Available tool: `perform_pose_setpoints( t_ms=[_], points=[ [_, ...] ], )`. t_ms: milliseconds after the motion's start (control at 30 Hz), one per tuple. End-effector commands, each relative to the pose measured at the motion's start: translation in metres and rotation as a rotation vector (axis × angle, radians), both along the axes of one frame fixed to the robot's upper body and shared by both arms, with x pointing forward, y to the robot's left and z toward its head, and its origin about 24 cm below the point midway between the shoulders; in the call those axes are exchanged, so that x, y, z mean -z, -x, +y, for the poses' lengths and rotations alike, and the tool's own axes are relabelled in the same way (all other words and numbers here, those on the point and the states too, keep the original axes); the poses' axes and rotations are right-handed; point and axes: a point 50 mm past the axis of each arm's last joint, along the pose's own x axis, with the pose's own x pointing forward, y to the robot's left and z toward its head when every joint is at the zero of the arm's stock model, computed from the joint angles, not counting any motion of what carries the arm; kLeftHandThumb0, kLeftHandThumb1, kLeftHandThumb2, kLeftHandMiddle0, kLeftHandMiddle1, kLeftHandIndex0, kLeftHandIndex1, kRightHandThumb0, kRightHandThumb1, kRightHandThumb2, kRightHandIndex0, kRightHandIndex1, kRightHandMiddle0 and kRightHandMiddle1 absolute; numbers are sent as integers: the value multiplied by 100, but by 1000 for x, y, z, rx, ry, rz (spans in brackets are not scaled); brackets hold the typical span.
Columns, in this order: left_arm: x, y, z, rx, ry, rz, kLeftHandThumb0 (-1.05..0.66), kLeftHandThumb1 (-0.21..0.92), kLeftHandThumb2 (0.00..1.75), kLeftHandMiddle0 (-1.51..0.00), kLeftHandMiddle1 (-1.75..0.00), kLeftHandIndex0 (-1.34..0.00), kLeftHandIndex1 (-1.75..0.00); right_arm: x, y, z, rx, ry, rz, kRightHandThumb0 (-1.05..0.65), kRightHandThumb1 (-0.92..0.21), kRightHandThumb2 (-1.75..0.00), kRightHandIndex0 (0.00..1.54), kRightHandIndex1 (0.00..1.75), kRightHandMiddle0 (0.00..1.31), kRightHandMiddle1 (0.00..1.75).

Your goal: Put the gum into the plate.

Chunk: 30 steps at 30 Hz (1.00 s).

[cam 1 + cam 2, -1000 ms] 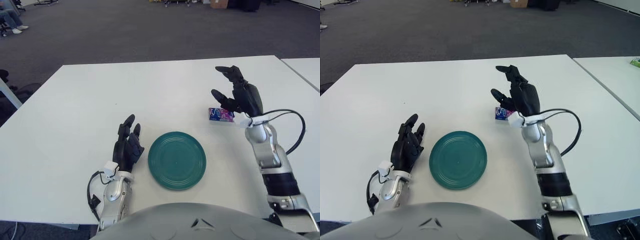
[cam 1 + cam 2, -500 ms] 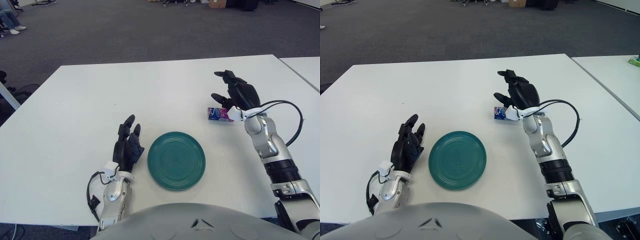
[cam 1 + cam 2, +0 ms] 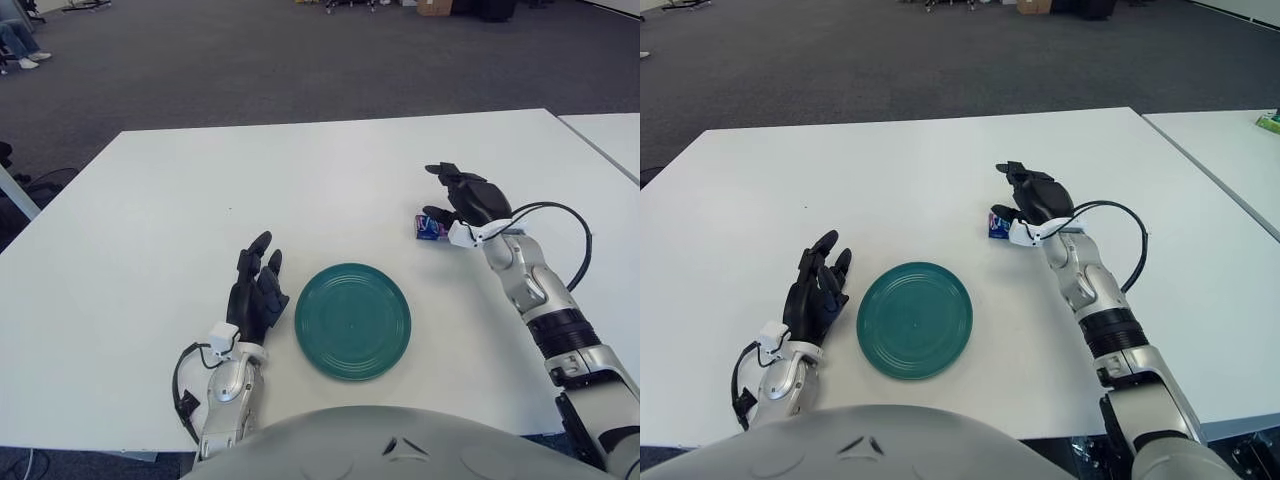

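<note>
The gum is a small blue and purple pack lying on the white table, beyond and to the right of the plate. The plate is round, dark green and holds nothing; it sits near the table's front edge. My right hand hovers low over the gum from the right. Its fingers are close together, its thumb is close to the pack, and it hides most of the pack. My left hand shows just left of the plate, fingers relaxed and holding nothing.
A black cable loops out from my right wrist. A second white table stands to the right across a narrow gap, with a small green item on it. Grey carpet lies beyond the far edge.
My right hand has dropped from well above the table down onto the gum's spot and tipped forward over it, now covering more of the pack. The gum, plate and left hand have not moved.
</note>
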Motion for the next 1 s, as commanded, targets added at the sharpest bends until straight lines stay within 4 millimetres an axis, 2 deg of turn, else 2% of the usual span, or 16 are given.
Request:
perform_pose_setpoints(
  t_ms=[0,433,967],
  points=[
    [-3,-4,1,-2,0,-24,-89,92,94,-43,-2,0,-73,-2,-3,0,-14,46,17,-77,-92,-51,29,0,0,47],
    [-3,-6,1,16,14,-41,-92,92,94,-41,-1,0,-69,9,5,-1,-48,125,138,-80,-92,-60,26,0,0,36],
    [-3,-6,1,26,12,-52,-91,92,95,-39,0,0,-70,15,3,-9,-68,218,226,-81,-92,-66,24,0,0,38]
  ],
)
